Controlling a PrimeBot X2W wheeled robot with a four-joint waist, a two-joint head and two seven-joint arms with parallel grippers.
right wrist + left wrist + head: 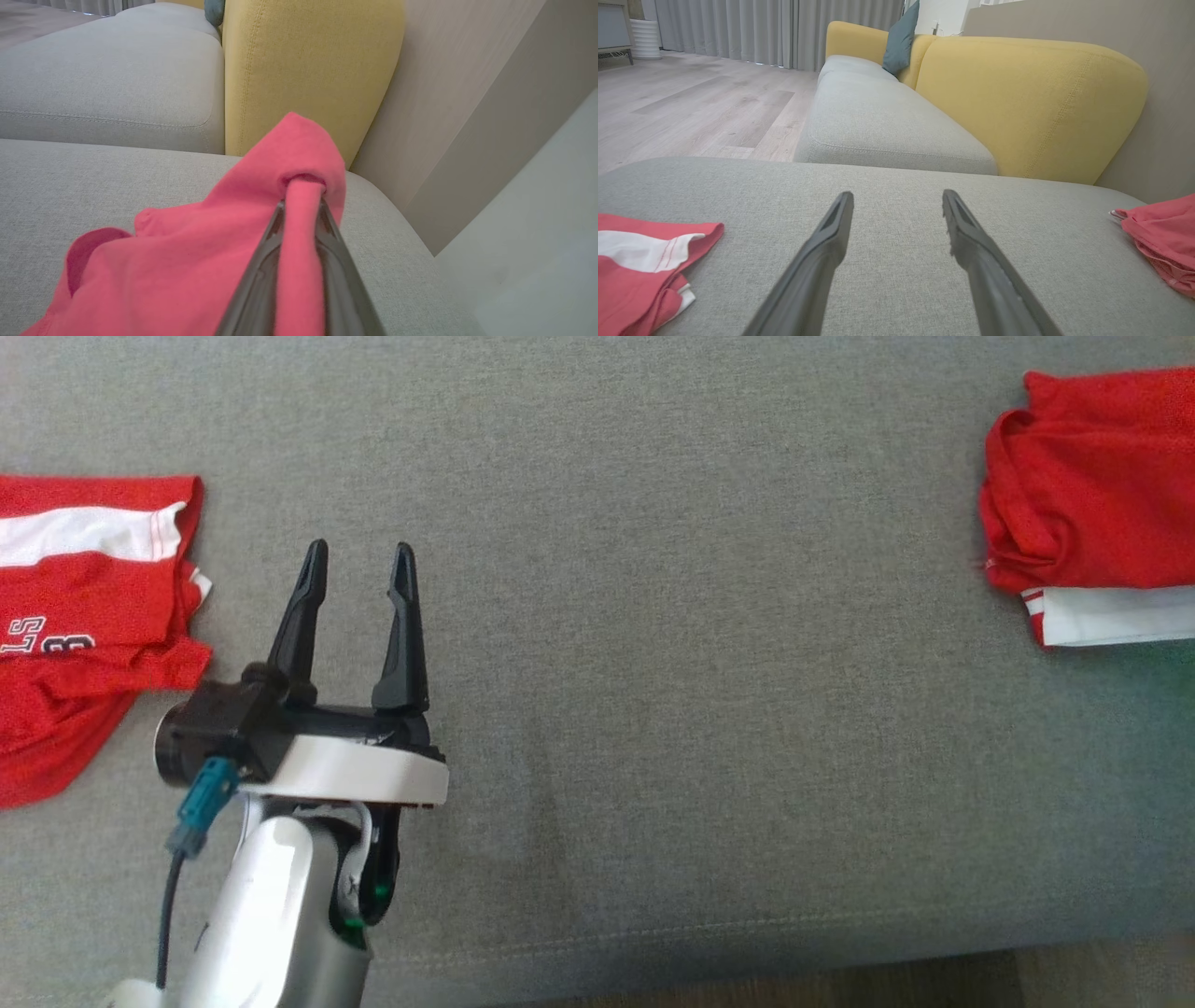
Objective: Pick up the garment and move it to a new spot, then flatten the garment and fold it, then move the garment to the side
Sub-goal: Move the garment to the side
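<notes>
A bunched red garment (1092, 495) with a white band lies at the right edge of the grey sofa seat (709, 616). In the right wrist view my right gripper (301, 205) is shut on a fold of this red cloth (187, 261), which drapes over its fingers. My left gripper (359, 560) hovers over bare seat at the lower left, open, nothing between its fingers (831, 242). The left wrist view has the same garment (1164, 238) far to its right.
A second red and white garment (84, 616) with lettering lies at the seat's left edge, close to my left gripper. Yellow back cushions (1027, 102) and a wall (467, 116) stand behind. The seat's front edge (747, 943) meets wooden floor (691, 107).
</notes>
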